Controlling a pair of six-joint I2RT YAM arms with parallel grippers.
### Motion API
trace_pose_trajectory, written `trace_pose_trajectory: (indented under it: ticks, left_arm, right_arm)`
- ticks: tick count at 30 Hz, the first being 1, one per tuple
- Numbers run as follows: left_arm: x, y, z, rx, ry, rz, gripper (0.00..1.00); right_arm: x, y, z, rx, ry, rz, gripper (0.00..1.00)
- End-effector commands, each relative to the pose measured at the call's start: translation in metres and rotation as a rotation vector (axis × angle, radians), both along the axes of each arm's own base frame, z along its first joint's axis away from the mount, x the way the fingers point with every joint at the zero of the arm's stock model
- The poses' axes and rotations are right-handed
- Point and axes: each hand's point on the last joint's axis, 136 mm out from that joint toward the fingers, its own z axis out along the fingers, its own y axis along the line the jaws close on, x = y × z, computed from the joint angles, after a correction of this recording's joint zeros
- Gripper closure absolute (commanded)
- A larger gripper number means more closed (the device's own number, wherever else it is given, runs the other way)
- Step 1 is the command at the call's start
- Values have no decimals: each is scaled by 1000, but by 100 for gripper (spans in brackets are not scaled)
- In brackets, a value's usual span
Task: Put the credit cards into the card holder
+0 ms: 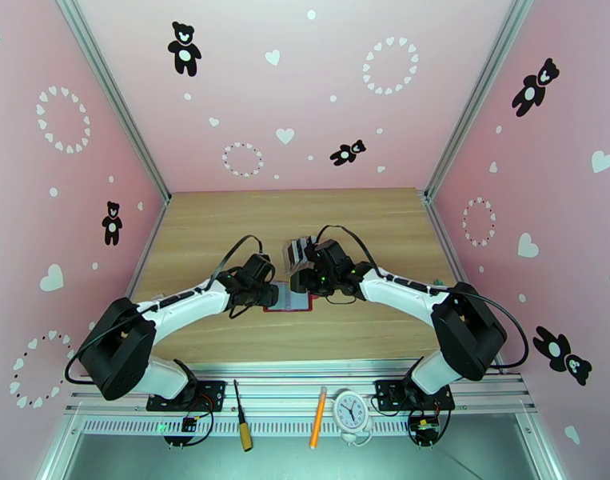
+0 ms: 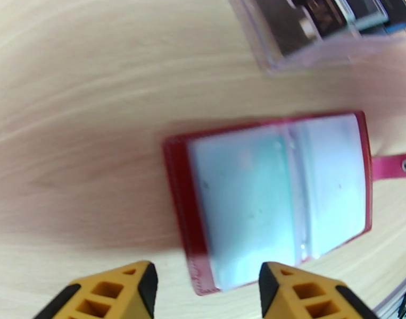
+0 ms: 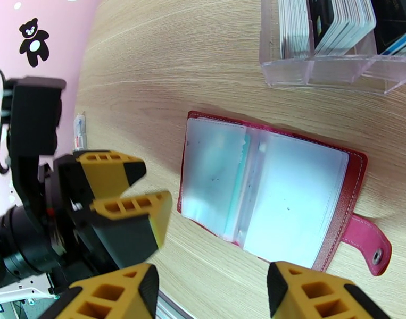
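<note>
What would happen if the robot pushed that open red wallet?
The card holder lies flat on the smooth table, so it would probably slide. Its clear pockets look thin and soft, so lifted by one edge it may flop shut.

I am working over a pale wooden table, and the red card holder is lying open and flat near its middle, clear pockets facing up and its snap tab resting out on the wood. Just beyond it, with a strip of bare wood between them, a clear slotted rack is sitting on the table with cards standing upright in its slots.
</note>
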Motion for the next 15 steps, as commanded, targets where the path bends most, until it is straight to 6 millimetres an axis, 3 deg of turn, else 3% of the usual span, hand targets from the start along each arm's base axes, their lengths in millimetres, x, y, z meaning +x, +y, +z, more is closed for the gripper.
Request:
trace_pose_trajectory:
  ticks: [1,6,15]
  left_arm:
    - [4,4,-8,37,22,-1,45]
    - [10,0,-19,36,35,-1,47]
    - [7,-1,-39,48,85,-19,59]
  right_arm:
    - [0,-1,2,10,-13,7,41]
    - [3,-4,-15,-18,12,-3,42]
    - [3,-22,-52,-65,71,-42,45]
